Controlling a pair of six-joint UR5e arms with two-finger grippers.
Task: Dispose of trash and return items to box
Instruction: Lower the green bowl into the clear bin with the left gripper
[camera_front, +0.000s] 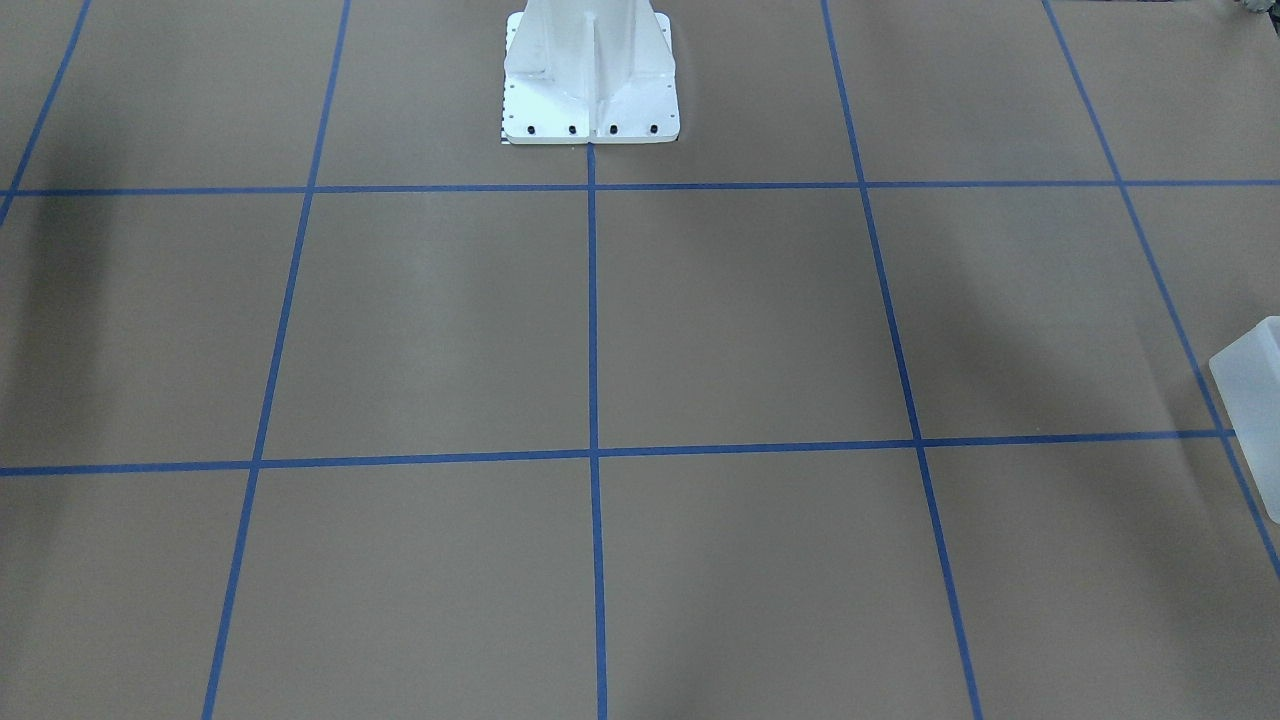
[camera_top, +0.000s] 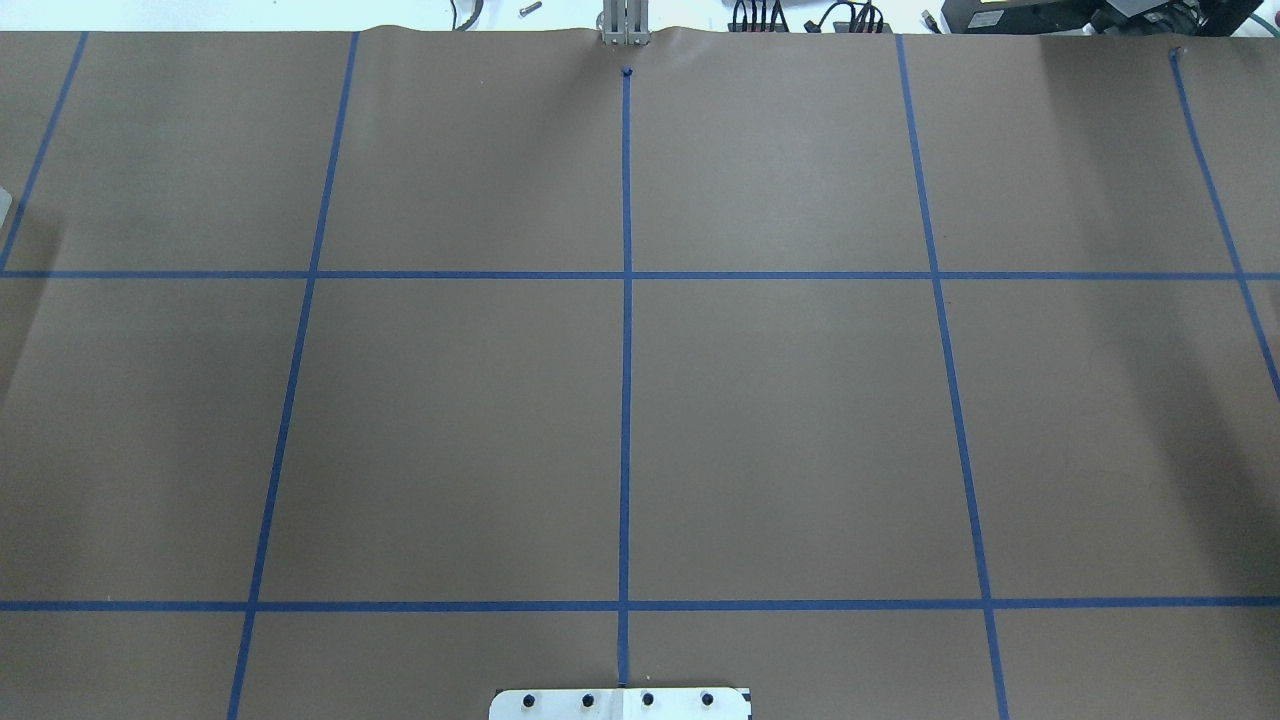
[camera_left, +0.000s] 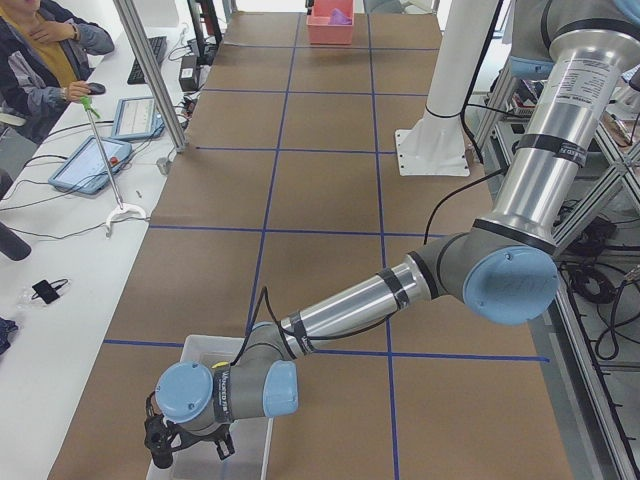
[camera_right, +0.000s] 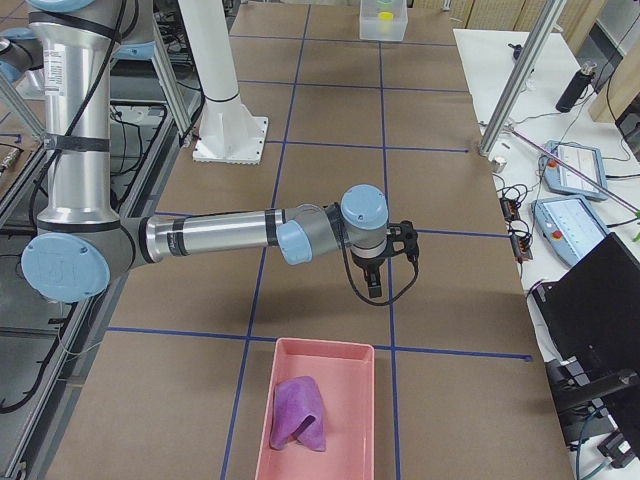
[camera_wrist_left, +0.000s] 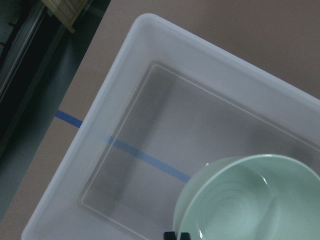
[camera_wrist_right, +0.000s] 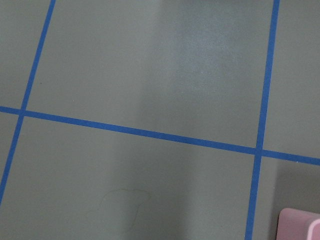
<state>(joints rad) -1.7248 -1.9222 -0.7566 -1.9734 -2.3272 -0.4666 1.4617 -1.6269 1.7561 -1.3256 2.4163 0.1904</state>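
**A:** Where is the left gripper (camera_left: 190, 452)?

**B:** Lower left of the left-side view, at the end of the near arm. It points down over the box (camera_left: 205, 352), which stands on the brown desk (camera_left: 320, 270) in that corner.

**A:** How far open is it?

**B:** Barely; it is nearly shut. Its wrist camera shows only a black sliver of fingertips (camera_wrist_left: 170, 235) at the bottom edge, right against the rim of the mint-green bowl (camera_wrist_left: 250, 200).

**A:** So it has the bowl?

**B:** Gripping or merely touching, the view does not settle it. The bowl fills the lower right of that frame, mouth up, inside the box's walls. I cannot say whether it rests on the box floor or hangs above it. A strip of blue tape (camera_wrist_left: 145, 157) shows through the translucent bottom.

**A:** And the right gripper (camera_right: 372, 282)?

**B:** It is at the centre of the right-side view, pointing down above the desk. I cannot tell its opening from there.

**A:** What lies near it?

**B:** A pink tray (camera_right: 320, 348) sits at the bottom centre, apart from the gripper, with a crumpled purple thing (camera_right: 298, 415) inside. The box sits at the top edge of that view. Inside it is a yellow thing (camera_right: 385, 14), too small to name.
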